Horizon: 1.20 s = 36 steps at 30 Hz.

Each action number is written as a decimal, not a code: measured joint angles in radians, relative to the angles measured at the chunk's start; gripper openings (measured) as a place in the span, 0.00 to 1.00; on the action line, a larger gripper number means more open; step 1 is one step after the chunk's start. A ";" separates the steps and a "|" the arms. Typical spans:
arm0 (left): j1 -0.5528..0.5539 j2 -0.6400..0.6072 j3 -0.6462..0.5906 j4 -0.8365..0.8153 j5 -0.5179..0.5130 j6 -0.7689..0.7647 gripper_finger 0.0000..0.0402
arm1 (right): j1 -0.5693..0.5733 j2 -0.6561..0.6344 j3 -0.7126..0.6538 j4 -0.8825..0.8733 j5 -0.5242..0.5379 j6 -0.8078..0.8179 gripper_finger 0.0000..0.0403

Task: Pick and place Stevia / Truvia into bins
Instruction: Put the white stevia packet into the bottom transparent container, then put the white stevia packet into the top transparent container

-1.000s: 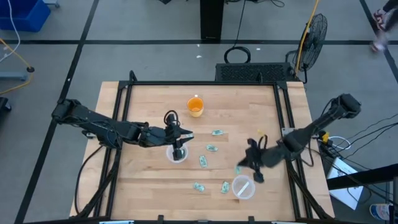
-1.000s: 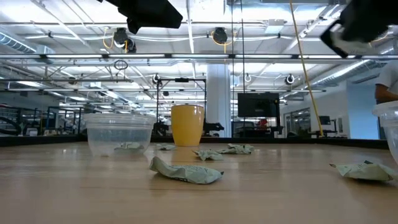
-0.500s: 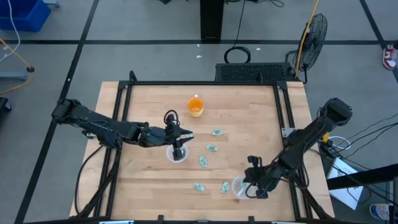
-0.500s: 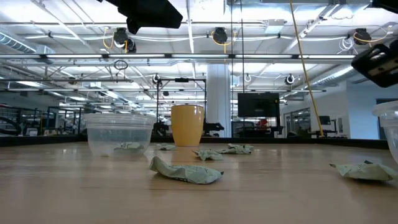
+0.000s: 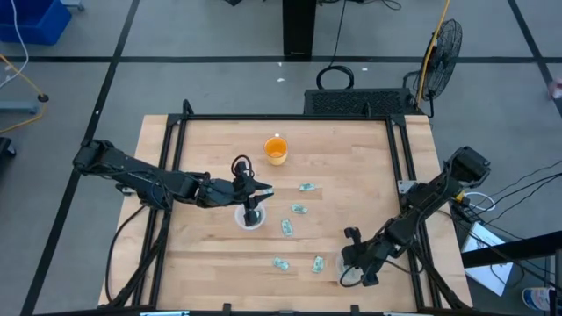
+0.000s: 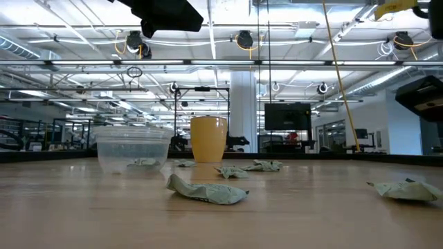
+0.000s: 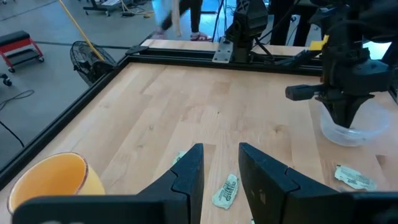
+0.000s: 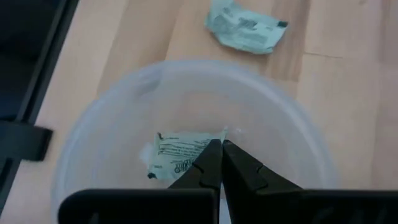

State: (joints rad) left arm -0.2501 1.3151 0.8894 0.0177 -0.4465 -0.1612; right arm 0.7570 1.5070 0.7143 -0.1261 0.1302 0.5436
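Pale green Stevia packets lie flat on the wooden table (image 5: 211,158): one (image 5: 306,187), one (image 5: 299,209), one (image 5: 286,226) and two near the front edge (image 5: 280,263) (image 5: 317,262). My left gripper (image 5: 252,209) hangs open over the left clear cup (image 5: 247,219), which has a packet in it (image 6: 142,163). My right gripper (image 8: 220,151) reaches down into the right clear cup (image 8: 292,124), shut on a packet (image 8: 177,155). In the left wrist view that gripper (image 7: 345,118) stands over the cup (image 7: 370,124). My right gripper pinches the packet by one edge (image 8: 208,142) between its two fingertips, coming from above and pointing down into the cup. The rest of the packet spreads out to one side of the fingers, inside the cup's wall; whether it rests on the cup's bottom I cannot tell.
An orange cup (image 5: 276,150) stands toward the far edge. A black frame (image 5: 290,117) rims the table. One packet (image 8: 245,26) lies just outside the right cup. Bare wood lies left of the left cup and along the near left side.
My right gripper has moved from the middle right of the table toward the near edge, carrying a packet that lay there, and has come down over and into the right cup. My left arm has kept still.
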 joint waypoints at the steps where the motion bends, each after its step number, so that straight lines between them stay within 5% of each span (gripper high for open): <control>1: 0.000 0.000 0.000 0.000 0.000 0.000 0.26 | -0.006 -0.001 0.000 0.000 0.000 -0.001 0.00; 17: 0.000 0.000 0.000 -0.001 0.000 0.000 0.26 | -0.032 -0.030 0.000 -0.013 -0.001 -0.030 0.24; 29: 0.000 0.000 0.000 -0.020 0.000 -0.047 0.26 | -0.056 -0.175 0.000 -0.009 -0.006 -0.029 0.25; 36: 0.000 0.000 0.000 -0.023 0.014 -0.072 0.26 | -0.055 -0.314 0.000 -0.005 -0.110 -0.006 0.25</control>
State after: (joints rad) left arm -0.2501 1.3151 0.8894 -0.0055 -0.4321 -0.2331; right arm 0.7021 1.1927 0.7147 -0.1307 0.0204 0.5378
